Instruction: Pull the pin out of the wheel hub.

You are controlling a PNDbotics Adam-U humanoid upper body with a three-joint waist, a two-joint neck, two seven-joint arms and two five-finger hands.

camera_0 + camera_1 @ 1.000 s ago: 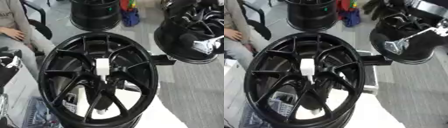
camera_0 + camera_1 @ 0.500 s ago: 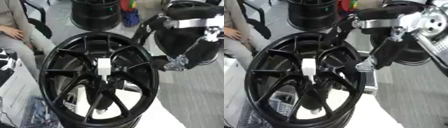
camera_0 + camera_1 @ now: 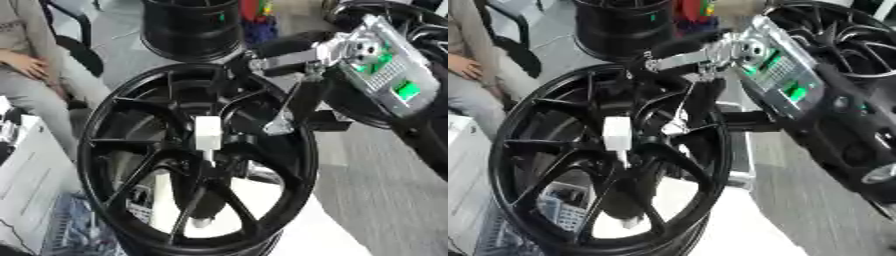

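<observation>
While the pin (image 3: 208,136) is standing upright in the wheel hub (image 3: 197,160), the right hand (image 3: 278,112) is reaching in beside it, fingers indistinct.

R arm comes in from right edge, about mid-height, forearm w/ silver plate and green-lit panel angled up and to the left. R hand (image 3: 284,107) reaches left from the wrist, black w/ silver parts, fingers (image 3: 677,125) pointing left and somewhat down, fairly straight, not curled round anything visible. Fingertips sit just right of the hub centre; contact can't be told, pic blurred. Wrist bent, palm facing roughly left. Part of L hand shows at the left edge of the left eye view.
</observation>
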